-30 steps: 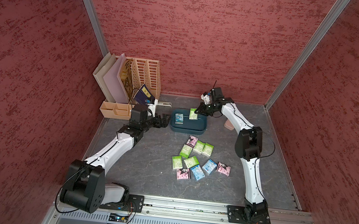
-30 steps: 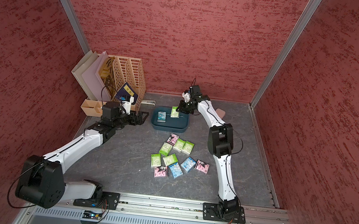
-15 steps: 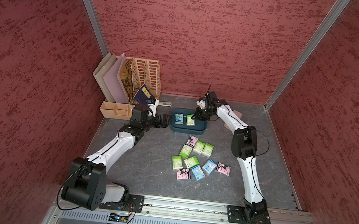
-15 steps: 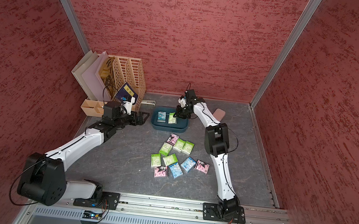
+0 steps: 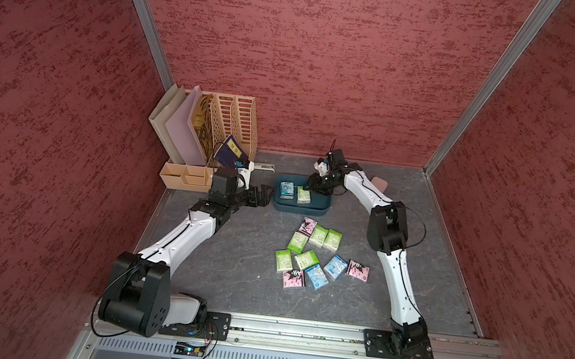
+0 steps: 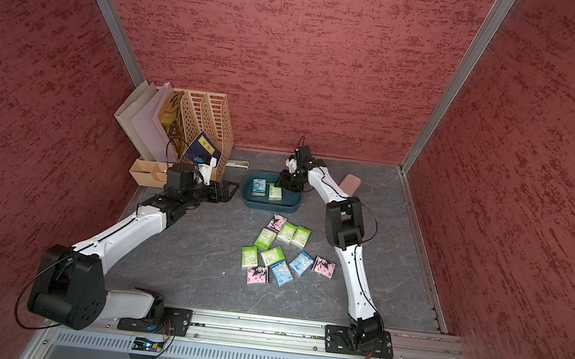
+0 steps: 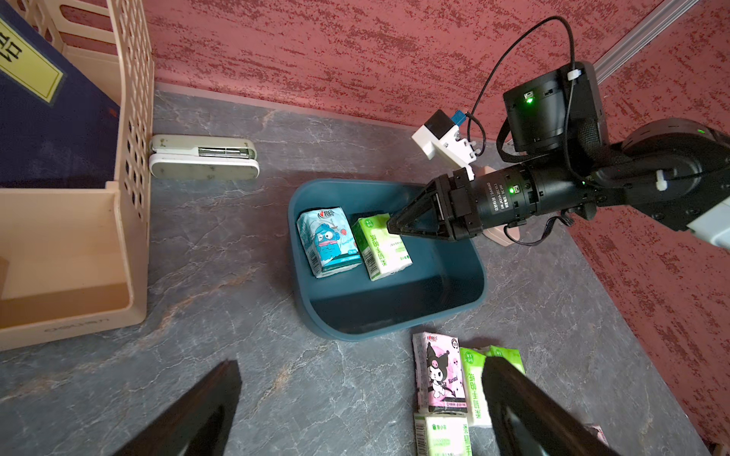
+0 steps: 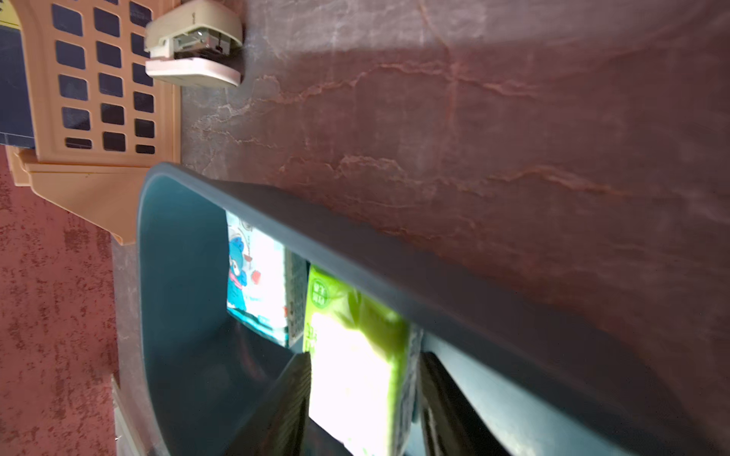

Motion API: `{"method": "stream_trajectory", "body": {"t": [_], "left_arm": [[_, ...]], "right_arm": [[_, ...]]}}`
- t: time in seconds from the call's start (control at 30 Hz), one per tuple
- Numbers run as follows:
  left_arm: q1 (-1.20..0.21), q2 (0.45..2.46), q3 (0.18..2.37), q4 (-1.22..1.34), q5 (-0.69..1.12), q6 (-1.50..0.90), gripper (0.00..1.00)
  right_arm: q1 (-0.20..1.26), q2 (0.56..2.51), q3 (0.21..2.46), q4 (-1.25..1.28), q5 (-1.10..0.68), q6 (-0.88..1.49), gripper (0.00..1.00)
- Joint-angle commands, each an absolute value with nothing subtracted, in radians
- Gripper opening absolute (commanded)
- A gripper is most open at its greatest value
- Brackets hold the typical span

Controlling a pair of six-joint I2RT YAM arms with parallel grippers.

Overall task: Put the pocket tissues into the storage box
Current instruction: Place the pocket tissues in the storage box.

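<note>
The dark teal storage box (image 5: 311, 213) (image 6: 268, 206) (image 7: 355, 331) (image 8: 177, 237) holds a light blue packet (image 5: 286, 190) (image 7: 328, 241) and a green packet (image 5: 303, 195) (image 6: 275, 192) (image 7: 381, 246) (image 8: 355, 355), both pocket tissues. My right gripper (image 5: 310, 186) (image 6: 280, 183) (image 7: 391, 227) (image 8: 365, 355) reaches into the box. Its fingers straddle the green packet's far end, open, with a thin gap on one side. Several more green, pink and blue packets (image 5: 307, 255) (image 6: 282, 252) lie loose on the table in front of the box. My left gripper (image 5: 268, 196) (image 6: 230, 190) (image 7: 361, 363) hovers wide open and empty, left of the box.
A beige slotted file organizer (image 5: 233, 123) with folders and a dark blue book (image 5: 231, 149) stands at the back left, a small beige tray (image 5: 184, 177) before it. A stapler (image 5: 265, 166) (image 7: 203, 156) lies off the back left corner of the box. A plain pink case (image 5: 378, 182) sits right of it.
My right gripper came down from above the box's back edge into the box with the green packet, and its jaws have spread. The left arm has stayed put.
</note>
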State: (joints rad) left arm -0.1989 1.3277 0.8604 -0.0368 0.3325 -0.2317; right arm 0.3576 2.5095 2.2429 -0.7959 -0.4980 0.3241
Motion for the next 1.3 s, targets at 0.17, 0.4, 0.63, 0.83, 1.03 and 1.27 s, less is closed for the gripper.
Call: {"method": "stream_trajectory", "body": {"t": [0.17, 0.4, 0.63, 0.83, 1.03, 1.27], "left_arm": [[-0.185, 1.316, 0.867, 0.015, 0.293, -0.262, 1.0], [-0.166, 1.343, 0.879, 0.023, 0.317, -0.295, 1.0], [-0.143, 1.385, 0.9, -0.01, 0.34, -0.322, 1.0], [-0.142, 1.395, 0.907, -0.023, 0.344, -0.309, 1.0], [-0.141, 1.405, 0.907, -0.03, 0.352, -0.298, 1.0], [-0.142, 1.401, 0.913, -0.046, 0.351, -0.279, 1.0]], "right_arm": [[0.413, 2.311, 2.193, -0.932, -0.181, 0.192, 0.46], [0.466, 2.361, 2.251, -1.021, -0.043, 0.179, 0.19], [0.469, 2.438, 2.289, -1.003, -0.062, 0.219, 0.07], [0.471, 2.481, 2.302, -0.999, -0.054, 0.224, 0.07], [0.483, 2.498, 2.305, -0.974, -0.092, 0.227, 0.08], [0.501, 2.557, 2.397, -0.965, -0.145, 0.253, 0.11]]}}
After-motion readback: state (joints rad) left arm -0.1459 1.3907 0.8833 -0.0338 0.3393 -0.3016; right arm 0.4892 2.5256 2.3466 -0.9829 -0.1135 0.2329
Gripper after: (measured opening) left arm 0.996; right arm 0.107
